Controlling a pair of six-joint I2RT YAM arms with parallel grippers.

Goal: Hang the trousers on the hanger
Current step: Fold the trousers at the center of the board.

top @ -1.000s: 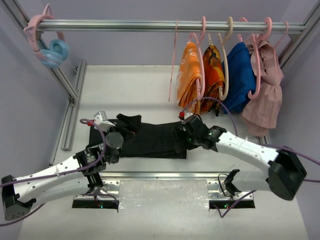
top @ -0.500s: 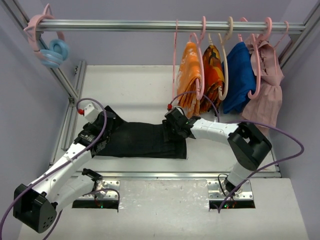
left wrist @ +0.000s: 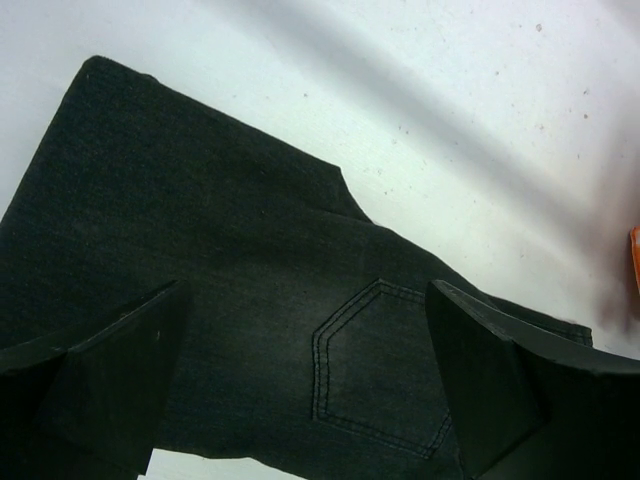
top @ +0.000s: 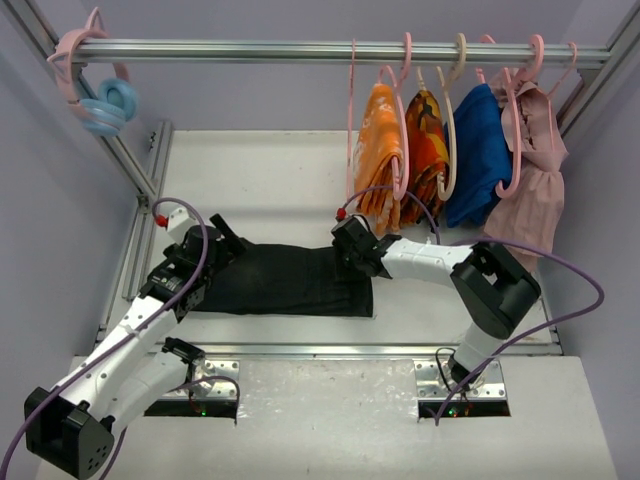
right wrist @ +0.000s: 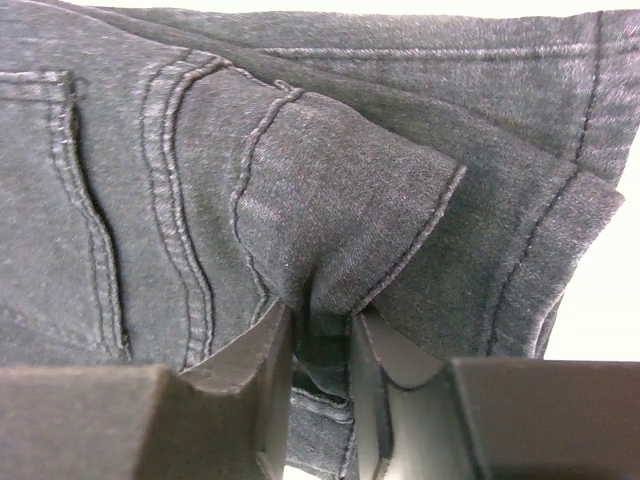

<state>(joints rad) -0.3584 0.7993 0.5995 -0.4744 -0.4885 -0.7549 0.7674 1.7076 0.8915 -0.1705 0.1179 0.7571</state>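
Bunching inside the right gripper (right wrist: 320, 328), a trousers (right wrist: 340, 200) fold.

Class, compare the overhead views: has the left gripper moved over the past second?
Yes. The left gripper has shifted left along the trousers, closer to the slanted frame post.
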